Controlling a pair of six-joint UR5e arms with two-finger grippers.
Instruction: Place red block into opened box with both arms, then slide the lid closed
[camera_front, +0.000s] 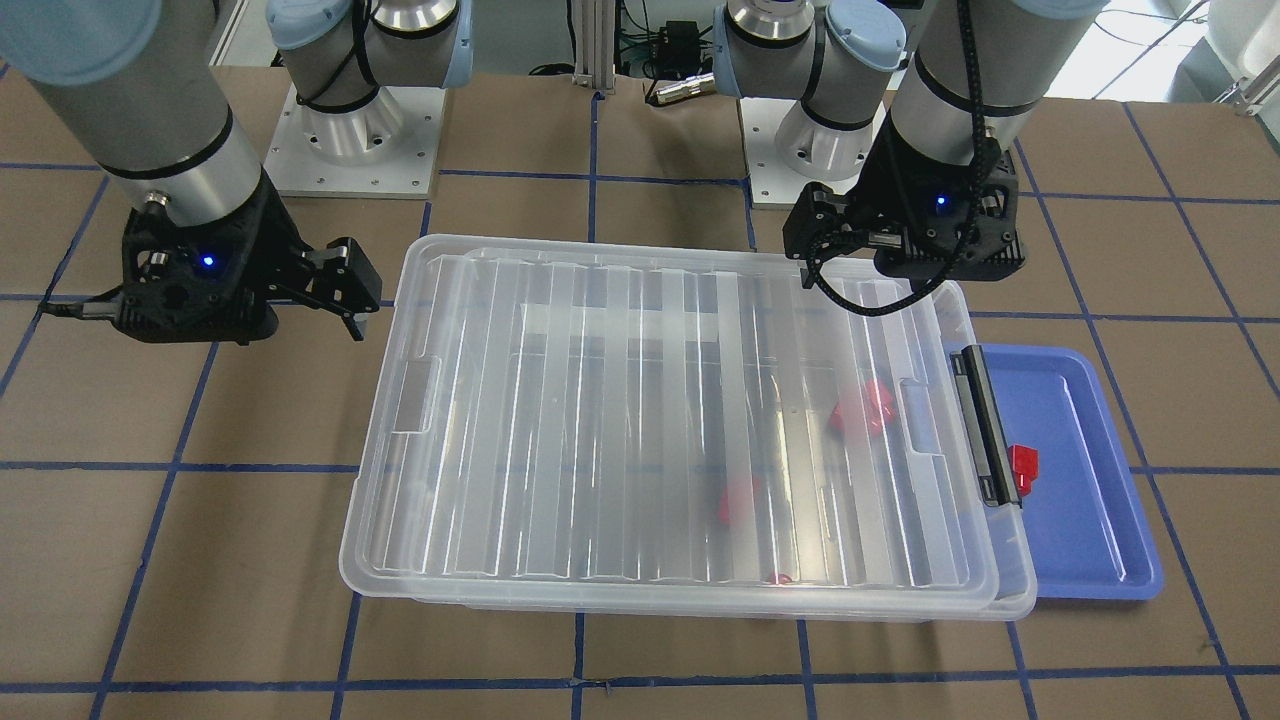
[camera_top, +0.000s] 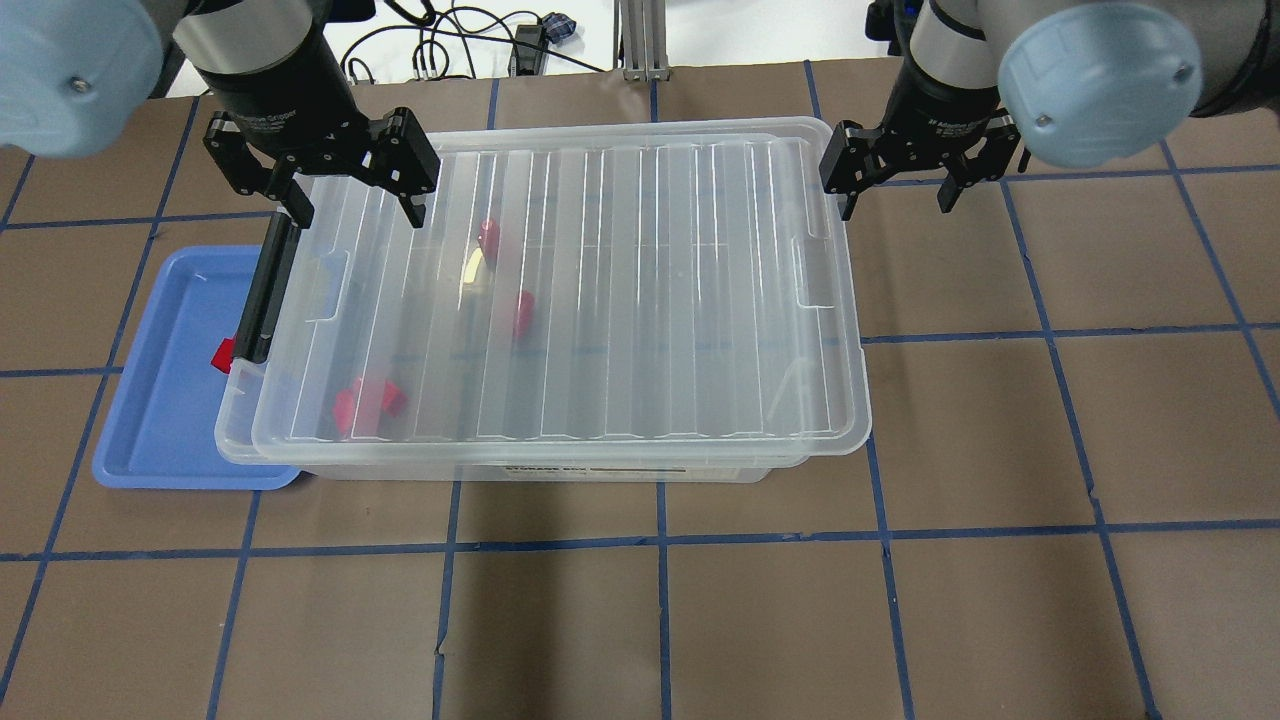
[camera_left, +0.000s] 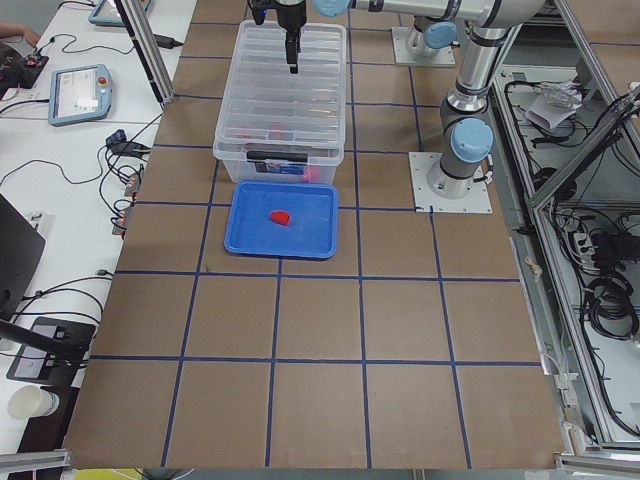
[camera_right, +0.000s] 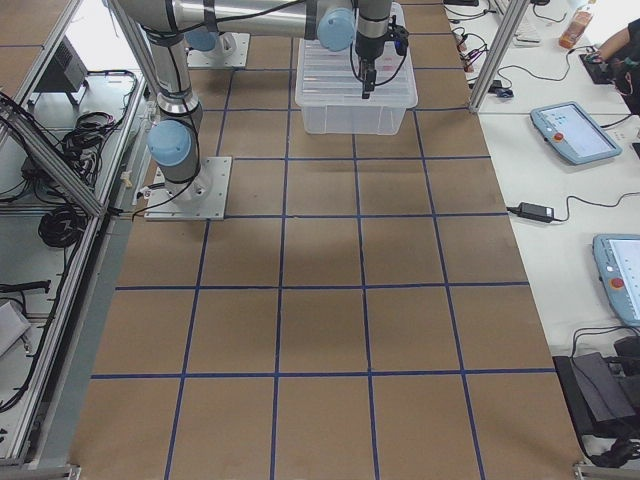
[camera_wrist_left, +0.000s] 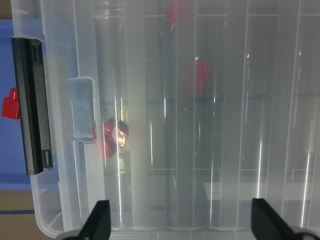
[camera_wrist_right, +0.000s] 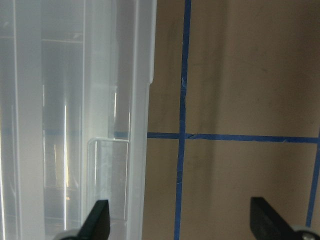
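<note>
The clear box (camera_top: 232, 430) sits mid-table with its ribbed lid (camera_top: 640, 300) over it, shifted slightly toward my right. Three red blocks show through the lid (camera_top: 490, 237) (camera_top: 523, 310) (camera_top: 368, 400). Another red block (camera_top: 222, 353) lies on the blue tray beside the black clip bar (camera_top: 265, 290). My left gripper (camera_top: 355, 205) hangs open and empty above the lid's far corner near the clip end; its wrist view looks down on the lid (camera_wrist_left: 200, 150). My right gripper (camera_top: 895, 198) is open and empty over the table, just off the lid's other far corner.
A blue tray (camera_top: 160, 400) lies against the box's clip end, partly under it. Both arm bases (camera_front: 350, 140) (camera_front: 800, 150) stand beyond the box's far side. Brown table with blue tape lines (camera_top: 660, 620) stretches in front of the box.
</note>
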